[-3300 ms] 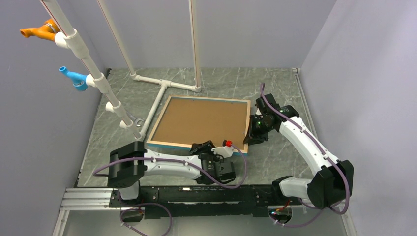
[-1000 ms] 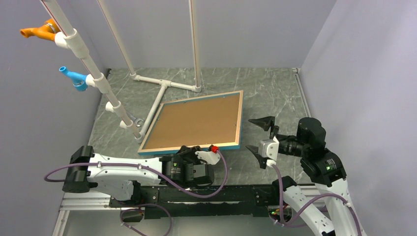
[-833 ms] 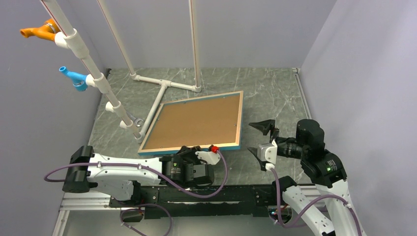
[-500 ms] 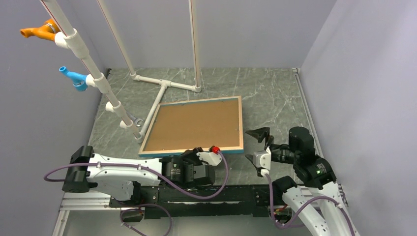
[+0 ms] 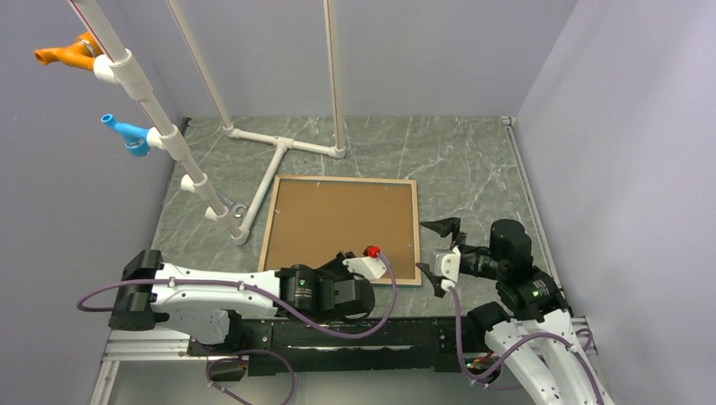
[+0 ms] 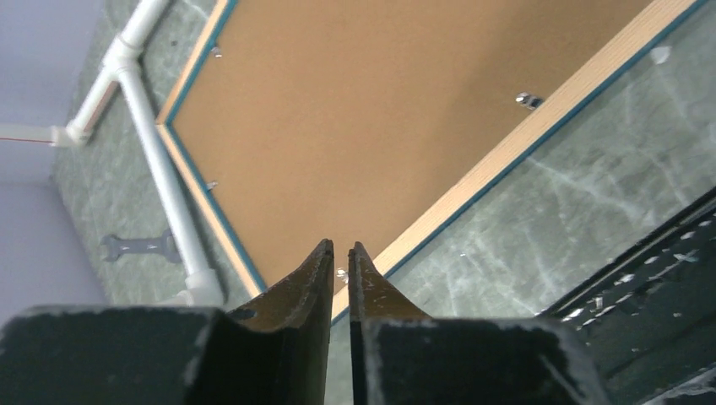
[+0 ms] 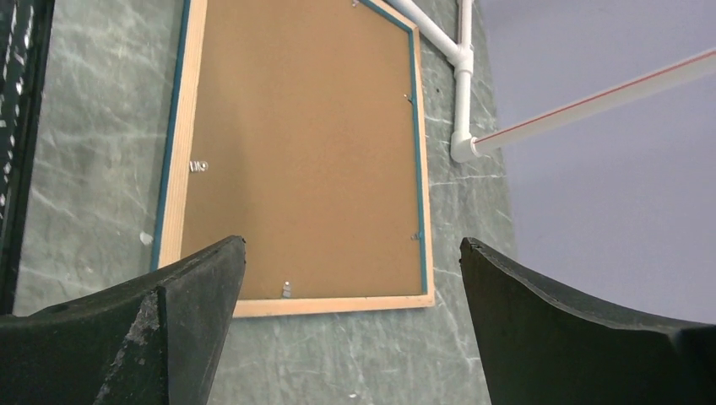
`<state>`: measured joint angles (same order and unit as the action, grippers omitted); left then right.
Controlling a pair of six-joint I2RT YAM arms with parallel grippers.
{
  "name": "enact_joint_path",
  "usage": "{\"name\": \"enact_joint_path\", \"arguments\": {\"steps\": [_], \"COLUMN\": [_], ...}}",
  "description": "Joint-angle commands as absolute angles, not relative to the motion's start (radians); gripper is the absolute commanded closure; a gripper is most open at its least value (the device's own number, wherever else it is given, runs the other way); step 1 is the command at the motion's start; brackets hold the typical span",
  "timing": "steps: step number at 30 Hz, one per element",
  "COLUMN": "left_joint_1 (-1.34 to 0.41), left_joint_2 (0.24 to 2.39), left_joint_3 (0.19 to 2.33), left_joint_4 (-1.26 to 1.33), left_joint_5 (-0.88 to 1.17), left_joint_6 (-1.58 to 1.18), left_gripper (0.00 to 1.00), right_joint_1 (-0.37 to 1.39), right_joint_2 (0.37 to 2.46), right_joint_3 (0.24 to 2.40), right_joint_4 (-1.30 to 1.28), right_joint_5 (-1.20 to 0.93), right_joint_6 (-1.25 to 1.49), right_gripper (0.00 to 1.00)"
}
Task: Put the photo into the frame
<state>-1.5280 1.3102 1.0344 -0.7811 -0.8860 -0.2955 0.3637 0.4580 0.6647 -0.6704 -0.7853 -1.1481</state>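
I am holding my left claw (image 6: 338, 246) over the near rail of the frame (image 5: 346, 178), its fingers pinched almost together with only a thin slit between them and nothing visibly gripped. I am holding my right claw (image 7: 352, 243) spread wide and empty, off the frame's right side near its near right corner and apart from it.

The frame is lying flat, back up, with its light wood rim showing and a blue line along the edges. The brown backing board (image 5: 338, 219) is sitting inside it, and small metal tabs (image 6: 528, 100) are showing along the rim.

A white pipe stand (image 5: 268, 179) is lying just beside the frame's left side, its T-joint off the far left corner. A small wrench (image 6: 139, 247) is lying beyond that pipe, farther left of the frame. On a slanting pipe high to the frame's left, an orange fitting (image 5: 67, 52) and a blue fitting (image 5: 125, 133) are sticking out.

The frame is resting on a grey-green marbled table (image 5: 473, 160), with pale lavender walls (image 5: 422, 51) standing around it and a black rail (image 5: 338, 333) running along its near side.
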Motion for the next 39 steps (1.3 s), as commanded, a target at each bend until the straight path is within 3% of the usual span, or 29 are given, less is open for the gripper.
{"name": "enact_joint_path", "arguments": {"steps": [1,5,7,13,18,20,23,31,39], "left_joint_1": [-1.496,-1.438,-1.406,-1.311,-1.229,-1.201,-1.172,-1.148,-1.148], "left_joint_2": [1.360,1.419,1.437,1.444,1.430,1.412,1.378,1.279,1.186], "left_joint_3": [1.009,0.978,0.958,0.904,0.859,0.842,0.815,0.785,0.773], "left_joint_4": [-0.668,-0.582,-0.538,-0.413,-0.336,-0.313,-0.289,-0.297,-0.298], "left_joint_5": [-0.760,-0.614,-0.552,-0.376,-0.259,-0.228,-0.183,-0.182,-0.209], "left_joint_6": [-0.256,-0.224,-0.226,-0.273,-0.326,-0.340,-0.354,-0.341,-0.313], "left_gripper": [0.78,0.46,0.36,0.21,0.15,0.04,0.02,0.02,0.02], "right_joint_1": [0.366,0.368,0.368,0.366,0.361,0.360,0.361,0.370,0.396], "right_joint_2": [0.476,0.521,0.546,0.781,1.029,1.125,1.252,1.338,1.423], "right_joint_3": [0.678,0.703,0.706,0.828,0.940,0.926,0.872,0.704,0.663], "right_joint_4": [-0.537,-0.458,-0.406,-0.519,-0.769,-0.817,-0.831,-0.661,-0.557], "right_joint_5": [-0.808,-0.718,-0.630,-0.158,-0.004,-0.024,-0.070,-0.184,-0.178], "right_joint_6": [-0.935,-0.592,-0.397,0.233,0.485,0.499,0.544,0.568,0.593], "right_gripper": [0.00,0.00,0.00,0.00,0.00,0.00,0.02,0.35,0.59]}}
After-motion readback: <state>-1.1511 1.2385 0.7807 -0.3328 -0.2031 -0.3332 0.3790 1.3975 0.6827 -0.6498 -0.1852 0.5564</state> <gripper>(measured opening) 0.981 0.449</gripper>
